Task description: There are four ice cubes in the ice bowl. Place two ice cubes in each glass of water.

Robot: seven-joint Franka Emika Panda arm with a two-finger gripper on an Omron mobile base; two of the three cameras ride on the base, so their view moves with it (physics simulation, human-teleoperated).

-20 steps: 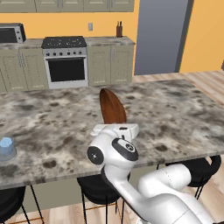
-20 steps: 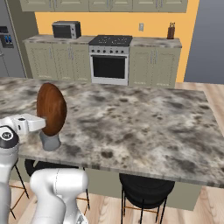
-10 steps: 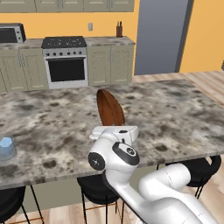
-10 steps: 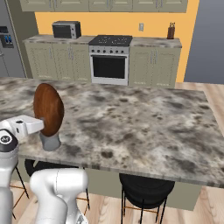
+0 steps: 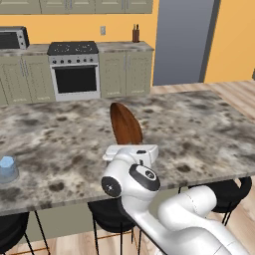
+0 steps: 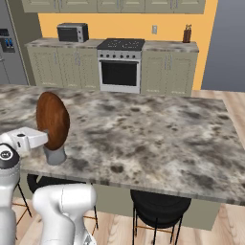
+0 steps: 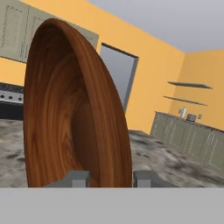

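From the left base view, the brown wooden bowl (image 5: 125, 123) stands up on its edge above the table (image 5: 199, 129), just past the robot's white hand. Its rim runs up and down, and its open side seems to face left. One glass of water (image 5: 7, 168) sits far off at the left edge of the table, well apart from the bowl. So the glass lies to the left of the pincer, and my guess is the bowl has to travel that way before any ice can go into that glass. From the right base view, the bowl (image 6: 52, 120) looks like a tall oval, tipped up above a second glass (image 6: 55, 155) that stands right under it, near the front edge of the table (image 6: 158, 139). This view shows that near glass, which the left view hides behind the arm. No ice cubes can be made out in either base view. From the hand view, the pincer (image 7: 109, 178) is pinched narrow on the bottom rim of the bowl (image 7: 74, 113), with one finger on each side of the rim. The inside of the bowl faces left here and looks bare, with no ice in the part that shows.
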